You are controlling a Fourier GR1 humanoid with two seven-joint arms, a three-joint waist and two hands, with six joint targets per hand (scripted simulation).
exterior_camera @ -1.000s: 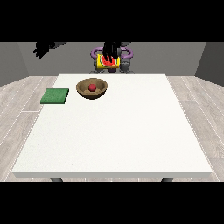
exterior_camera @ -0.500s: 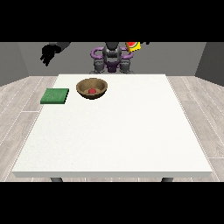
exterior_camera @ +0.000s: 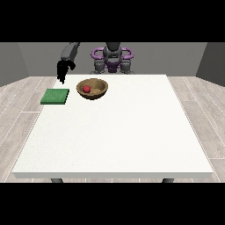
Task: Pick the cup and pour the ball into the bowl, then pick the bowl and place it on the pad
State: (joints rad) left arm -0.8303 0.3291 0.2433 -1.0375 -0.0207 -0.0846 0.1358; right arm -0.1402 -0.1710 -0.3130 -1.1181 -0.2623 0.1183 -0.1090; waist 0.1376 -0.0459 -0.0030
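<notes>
Bowl (exterior_camera: 92,88): one, holding one red ball (exterior_camera: 86,89); one green pad (exterior_camera: 55,96); view-left hand (exterior_camera: 63,70), fingers unclear.

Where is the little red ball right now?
The red ball lies inside the wooden bowl, at the table's far side, just right of the green pad.

Bowl (exterior_camera: 92,88) & pad (exterior_camera: 55,96) apart; gap betw. them passable.
</notes>
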